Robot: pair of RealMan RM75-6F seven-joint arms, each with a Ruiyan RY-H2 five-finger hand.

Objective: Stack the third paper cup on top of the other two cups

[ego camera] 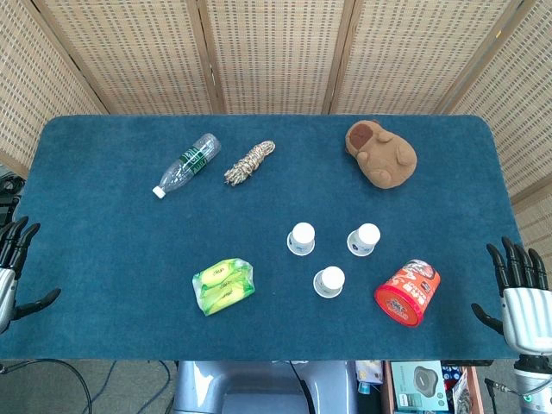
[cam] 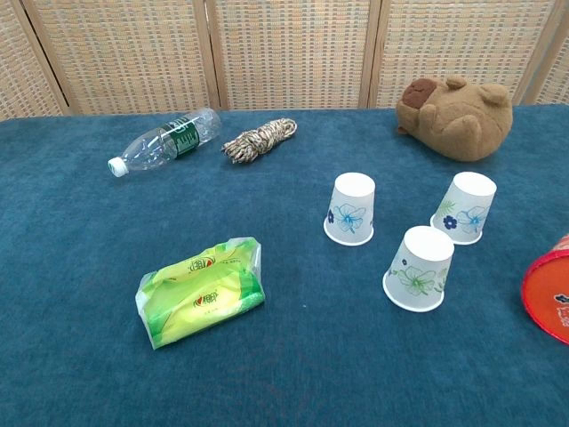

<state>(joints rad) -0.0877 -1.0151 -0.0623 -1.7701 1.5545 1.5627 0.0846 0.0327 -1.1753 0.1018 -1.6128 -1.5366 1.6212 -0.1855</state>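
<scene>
Nearest, the front paper cup [cam: 418,269] stands upside down, unstacked, left of the released right hand [ego camera: 522,302], light and easily crushed, so grasp its sides gently; left hand [ego camera: 13,276] also released.

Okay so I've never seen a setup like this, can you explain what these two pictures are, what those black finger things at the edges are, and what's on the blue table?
Both pictures come from the robot's own cameras. The head view looks down on the blue table; the chest view looks across it from lower down. The black fingers at the edges are the robot's left hand and right hand, both open and holding nothing. Three paper cups stand upside down, apart, not yet stacked. Around them lie a plastic bottle, a rope bundle, a brown plush toy, a green packet and a red tub on its side.
</scene>
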